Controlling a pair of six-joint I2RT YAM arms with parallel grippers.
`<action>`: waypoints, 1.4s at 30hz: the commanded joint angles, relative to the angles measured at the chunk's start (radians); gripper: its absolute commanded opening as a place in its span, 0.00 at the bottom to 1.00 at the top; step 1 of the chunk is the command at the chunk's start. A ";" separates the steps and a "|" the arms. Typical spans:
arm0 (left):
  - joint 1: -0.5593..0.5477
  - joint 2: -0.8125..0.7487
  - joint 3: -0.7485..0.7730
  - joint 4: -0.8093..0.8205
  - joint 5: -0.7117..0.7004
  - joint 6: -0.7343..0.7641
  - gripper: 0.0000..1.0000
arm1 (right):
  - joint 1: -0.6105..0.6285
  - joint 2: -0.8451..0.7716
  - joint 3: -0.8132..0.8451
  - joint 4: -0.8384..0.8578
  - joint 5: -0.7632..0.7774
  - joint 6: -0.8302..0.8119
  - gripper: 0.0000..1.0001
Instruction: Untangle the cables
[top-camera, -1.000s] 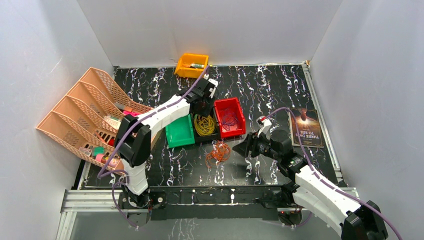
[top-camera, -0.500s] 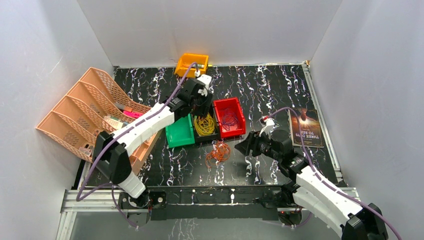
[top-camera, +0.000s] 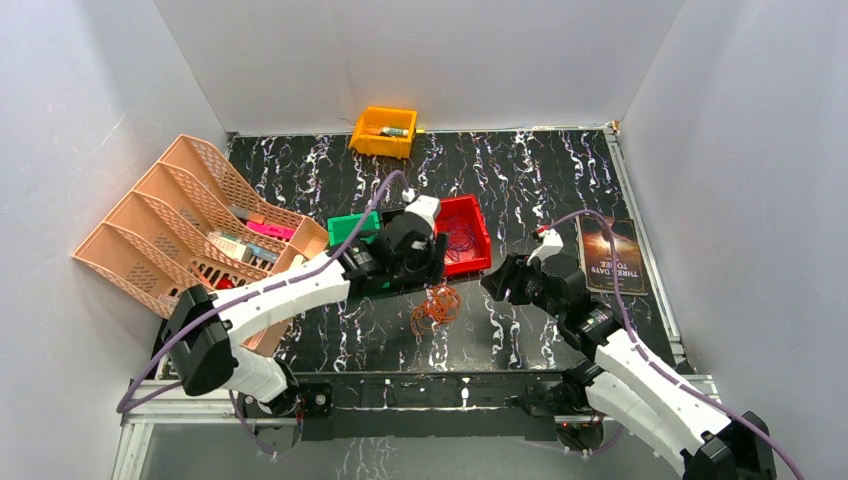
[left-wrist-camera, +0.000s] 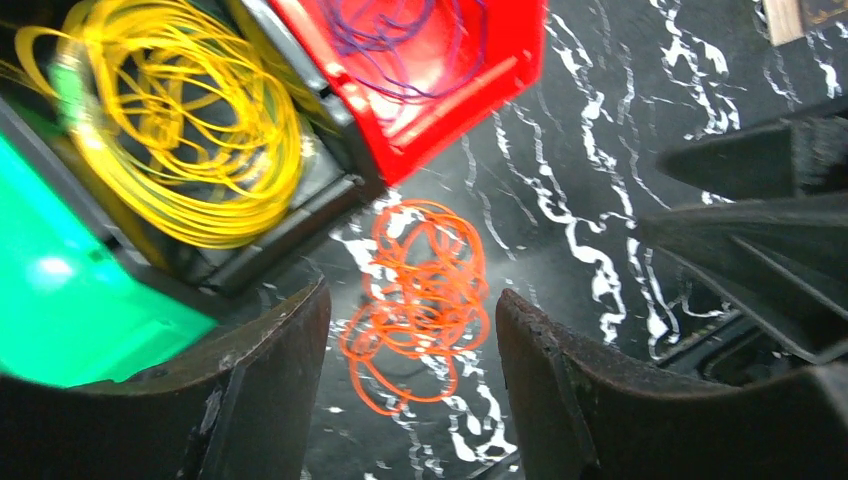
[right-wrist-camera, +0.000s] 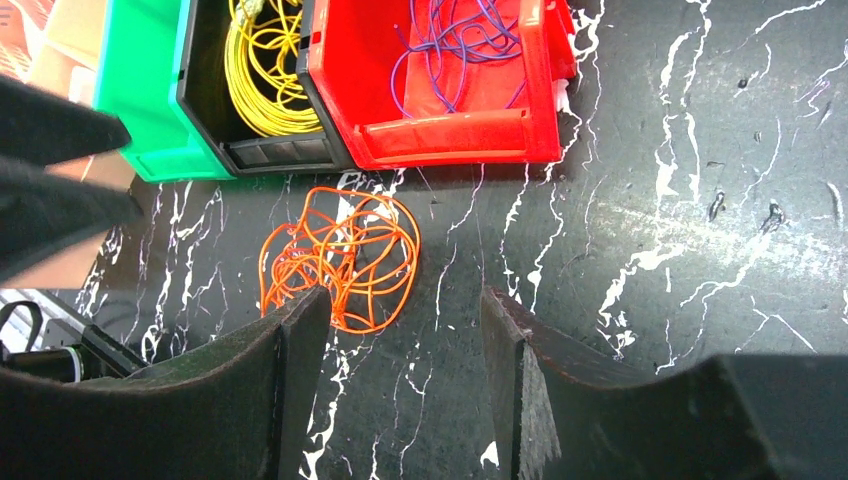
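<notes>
Top external: left gripper (top-camera: 428, 262) hangs over the bins' front edge. Right gripper (top-camera: 492, 284) sits near the orange cables (top-camera: 436, 303), which lie loose on the table (top-camera: 540, 180).

Left wrist: jaws spread, empty. Yellow cables (left-wrist-camera: 180, 150) lie in the black bin (left-wrist-camera: 290, 225) and purple cables (left-wrist-camera: 400, 40) in the red bin (left-wrist-camera: 440, 130), apparently sorted by colour.

Right wrist: jaws spread, empty. Bare table lies right of the orange bunch.

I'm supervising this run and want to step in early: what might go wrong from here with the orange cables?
1. The left arm and right arm both aim open jaws at the one bunch of orange cables; they may collide there.
2. The bunch lies just in front of the black bin and red bin; if the left jaws go down, they might knock a bin.
3. Its loops are interwoven, so a pull may drag the whole bunch rather than free a loop.
</notes>
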 joint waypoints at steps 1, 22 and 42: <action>-0.121 0.022 -0.005 0.068 -0.125 -0.196 0.61 | 0.002 0.017 0.019 0.032 0.011 0.024 0.65; -0.211 0.223 0.020 0.030 -0.227 -0.316 0.51 | 0.002 0.048 0.015 0.046 -0.010 0.044 0.65; -0.213 0.081 0.069 -0.028 -0.328 -0.096 0.00 | 0.002 -0.032 0.000 0.166 -0.098 -0.028 0.66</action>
